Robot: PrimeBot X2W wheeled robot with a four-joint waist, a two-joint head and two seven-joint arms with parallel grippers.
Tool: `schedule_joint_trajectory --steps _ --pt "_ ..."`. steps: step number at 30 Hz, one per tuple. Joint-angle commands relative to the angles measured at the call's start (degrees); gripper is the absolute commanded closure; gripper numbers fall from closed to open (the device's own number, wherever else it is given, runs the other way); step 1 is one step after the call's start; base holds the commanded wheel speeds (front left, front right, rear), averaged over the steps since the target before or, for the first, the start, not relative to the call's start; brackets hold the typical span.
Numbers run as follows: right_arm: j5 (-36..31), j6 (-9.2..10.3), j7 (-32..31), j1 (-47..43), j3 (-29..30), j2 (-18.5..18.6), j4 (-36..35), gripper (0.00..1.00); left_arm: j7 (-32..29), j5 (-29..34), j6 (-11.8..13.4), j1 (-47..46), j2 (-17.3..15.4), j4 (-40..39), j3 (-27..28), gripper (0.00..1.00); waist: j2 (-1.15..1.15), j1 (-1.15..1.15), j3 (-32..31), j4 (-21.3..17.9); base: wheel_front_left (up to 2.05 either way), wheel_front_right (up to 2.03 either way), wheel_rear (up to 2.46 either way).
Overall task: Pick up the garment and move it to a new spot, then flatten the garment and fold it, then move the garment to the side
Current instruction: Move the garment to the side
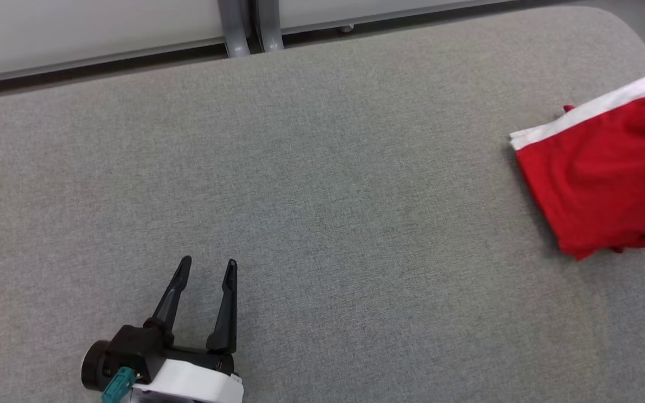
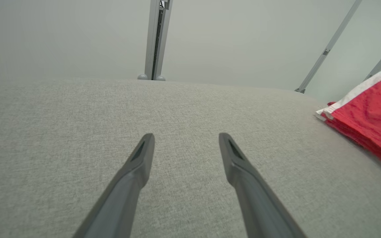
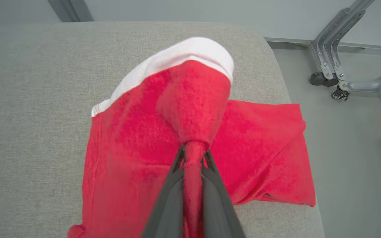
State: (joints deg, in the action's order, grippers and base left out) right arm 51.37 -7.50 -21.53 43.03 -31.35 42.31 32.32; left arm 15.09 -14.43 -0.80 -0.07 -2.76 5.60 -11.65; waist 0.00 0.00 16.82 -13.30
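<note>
Garment (image 1: 602,179) overhanging table (image 1: 322,168) right edge, pinched in right gripper (image 3: 193,151) jaws; left gripper (image 1: 208,267) jaws wide, well apart

Head cam's up high, looking steeply down on the desk (image 1: 356,196). Left wrist cam sits low, skimming across it toward the wall (image 2: 61,39). Right wrist cam's right on top of the garment (image 3: 127,148), which all three catch.

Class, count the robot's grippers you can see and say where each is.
2. The dark two-fingered left gripper is open over the grey fabric tabletop, lower left in head view. The right gripper is shut on the red, white-banded garment near the tabletop's right edge.
</note>
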Motion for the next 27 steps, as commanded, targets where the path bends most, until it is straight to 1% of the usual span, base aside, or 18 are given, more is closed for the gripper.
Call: schedule_joint_trajectory --steps 1,4,5,6,7,8,9,13,16,21,23,25,27 --pt "-1.31 0.01 -0.23 1.32 0.19 1.16 1.71 1.0 0.07 0.42 -0.34 -1.11 -0.27 0.12 0.49 0.0 0.0 0.0 0.82 0.41 0.0 0.0 0.0" --pt "-3.93 0.01 0.88 2.89 0.7 1.9 5.45 1.0 0.07 0.97 -0.62 -1.63 -0.26 0.24 0.92 0.0 0.0 0.0 1.33 1.3 0.0 0.0 0.0" --pt "-4.99 0.01 1.87 3.42 1.13 2.01 6.89 0.7 0.07 0.96 -0.53 -1.72 -0.26 0.11 1.03 0.0 0.0 0.0 1.48 1.55 0.0 0.0 0.0" --pt "-6.15 0.02 3.06 3.81 1.56 2.02 8.42 0.15 0.07 0.95 -0.46 -1.73 -0.26 0.0 1.1 0.0 0.0 0.0 1.59 1.8 0.0 0.0 0.0" --pt "-7.24 0.02 3.91 3.98 1.99 1.71 10.2 0.0 0.07 0.84 -0.34 -1.62 -0.26 -0.11 1.16 0.0 0.0 0.0 1.66 2.04 0.0 0.0 0.0" --pt "-7.24 0.02 3.91 3.98 1.99 1.71 10.2 0.0 0.07 0.84 -0.34 -1.62 -0.26 -0.11 1.16 0.0 0.0 0.0 1.66 2.04 0.0 0.0 0.0" --pt "-9.38 0.01 5.49 3.99 2.07 0.91 12.79 0.0 0.07 0.63 -0.15 -1.25 -0.23 -0.25 1.1 0.0 0.0 0.0 1.67 2.44 0.0 0.0 0.0" --pt "-12.58 0.01 10.72 3.2 3.13 0.48 14.3 0.0 0.07 -0.34 0.44 -0.06 -0.25 -0.5 1.03 0.0 0.0 0.0 0.41 3.15 0.0 0.0 0.0" --pt "-13.86 0.01 15.79 1.44 4.55 -0.33 12.54 0.0 0.07 -1.17 0.94 1.28 -0.24 -0.73 1.53 0.0 0.0 0.0 -2.02 3.37 0.0 0.0 0.0" --pt "-15.79 0.01 24.11 -4.29 8.13 -1.44 6.94 0.0 0.07 -2.67 1.75 4.46 -0.26 -1.01 2.88 0.0 0.0 0.0 -8.13 3.72 0.0 0.0 0.0" --pt "-16.92 0.01 27.08 -7.89 10.53 -2.99 5.08 0.0 0.07 -3.42 2.44 6.0 -0.24 -1.41 3.81 0.0 0.0 0.0 -10.61 4.06 0.0 0.0 0.0" --pt "-19.58 0.01 30.4 -11.65 12.97 -4.25 3.29 0.0 0.07 -3.63 3.02 7.44 -0.25 -1.96 4.87 0.0 0.0 0.0 -12.91 4.53 0.0 0.0 0.0" --pt "-22.12 0.01 32.9 -15.79 16.19 -6.48 2.06 0.0 0.07 -3.86 3.87 9.05 -0.25 -2.46 6.05 0.0 0.0 0.0 -15.0 5.04 0.0 0.0 0.0"
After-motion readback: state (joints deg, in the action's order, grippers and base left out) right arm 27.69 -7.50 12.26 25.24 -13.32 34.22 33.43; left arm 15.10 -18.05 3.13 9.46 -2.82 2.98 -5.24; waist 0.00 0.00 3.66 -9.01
